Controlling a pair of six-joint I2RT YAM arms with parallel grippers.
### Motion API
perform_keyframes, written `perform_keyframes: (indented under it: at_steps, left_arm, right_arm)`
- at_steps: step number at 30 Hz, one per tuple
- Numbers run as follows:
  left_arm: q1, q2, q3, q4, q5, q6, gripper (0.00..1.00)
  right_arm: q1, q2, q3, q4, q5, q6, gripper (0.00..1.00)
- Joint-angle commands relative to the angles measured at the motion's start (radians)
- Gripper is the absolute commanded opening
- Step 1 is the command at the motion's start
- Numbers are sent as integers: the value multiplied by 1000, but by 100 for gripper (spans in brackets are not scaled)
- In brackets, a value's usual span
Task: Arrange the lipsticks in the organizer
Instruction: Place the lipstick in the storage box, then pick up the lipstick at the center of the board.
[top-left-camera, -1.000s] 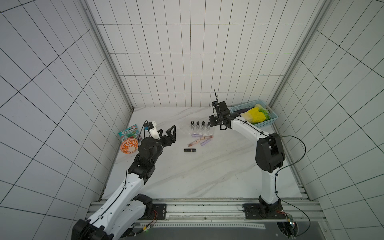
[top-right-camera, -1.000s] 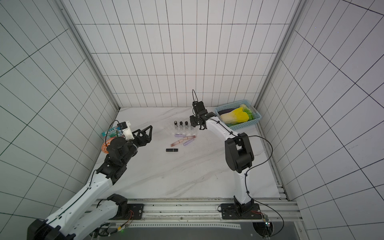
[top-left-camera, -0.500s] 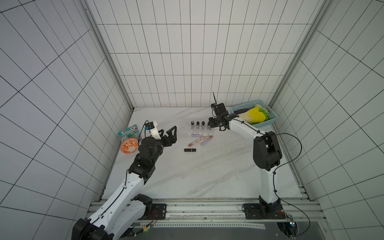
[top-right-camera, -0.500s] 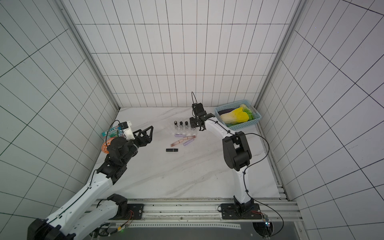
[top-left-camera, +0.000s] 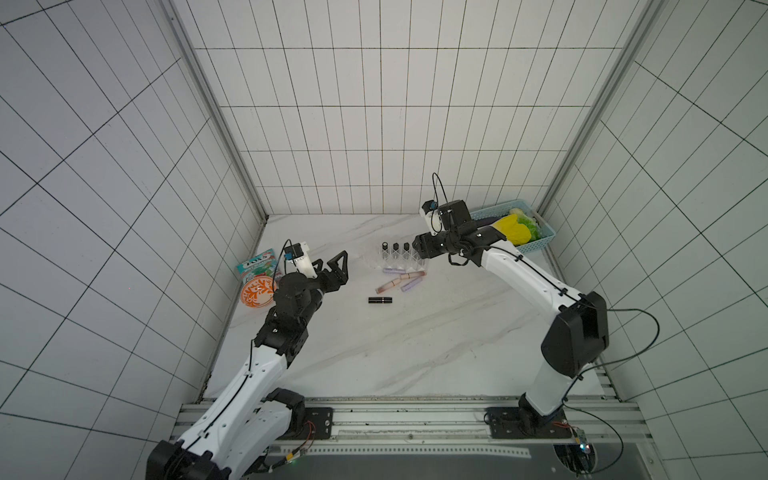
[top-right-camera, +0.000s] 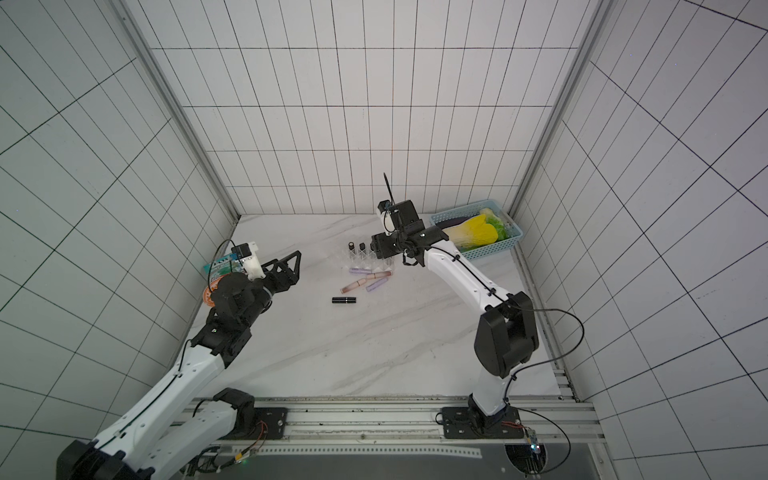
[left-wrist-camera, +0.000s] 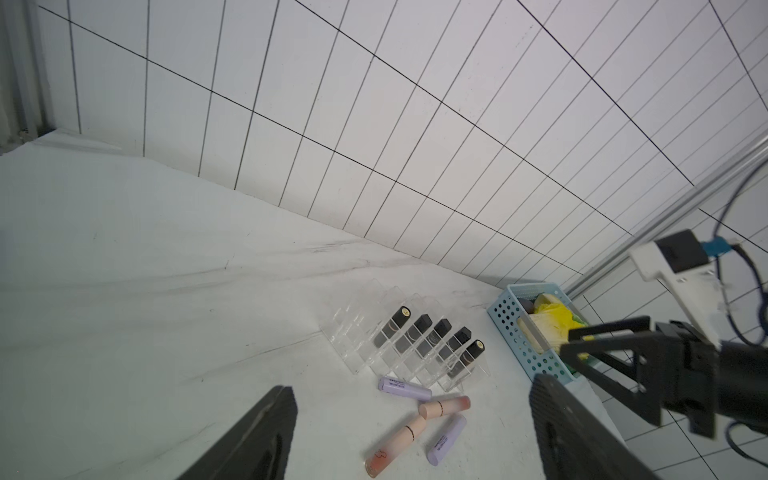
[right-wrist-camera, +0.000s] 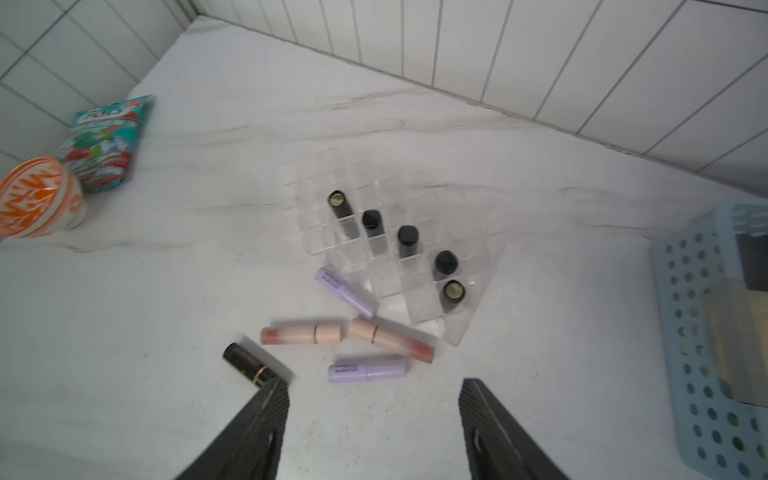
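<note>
Lipsticks (right-wrist-camera: 407, 241): five black ones stand upright in the organizer (left-wrist-camera: 353, 328). Five more lie loose on the table (top-left-camera: 374, 353) just in front of it: two lilac, two pink and one black tube (right-wrist-camera: 249, 365).
Just changed: your right gripper (right-wrist-camera: 374, 392) was pinched nearly closed over the organizer a second ago. Its jaws are now spread with nothing between them, which I read as a tube just let go into a slot.
Meaning: you are roughly halfway, with five pickups left.
Left gripper (top-left-camera: 333, 262): spread wide and empty, hovering well apart from the tubes.
Edges: one lilac tube (right-wrist-camera: 347, 291) touches the organizer's front edge, and a pink tube (right-wrist-camera: 390, 340) lies just beside its corner. Grasping either could nudge the holder.
Open room: there is bare marble toward the arm bases. The blue basket (right-wrist-camera: 673, 291) sits near the organizer. The orange cup (top-left-camera: 255, 291) and snack packet (top-left-camera: 255, 264) are well apart from it.
</note>
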Motion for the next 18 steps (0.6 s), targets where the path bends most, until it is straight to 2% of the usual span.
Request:
perform_keyframes:
  at_steps: [1,5,8,10,14,18]
  left_arm:
    - [67,17,-15,19,95,-82,86]
    - [92,42,3,-23,171,-33,83]
    - [90,96,81,-173,275,80,82]
    - [78,134,134,-309,305,123,82]
    - [-52,219,188,-459,276,148,84]
    - [-177,367,289,-621,221,201,88]
  right_arm:
    - [68,-2,-122,-72,-113,-40,74]
    - [88,24,-195,-32,-170,-7,77]
    - [87,19,-216,-20,-196,25,78]
    - [81,-2,-230,-13,-214,47,77]
    - [22,-74,-268,-12,-289,97,76]
    - [-27,-173,-317,-18,-322,121,75]
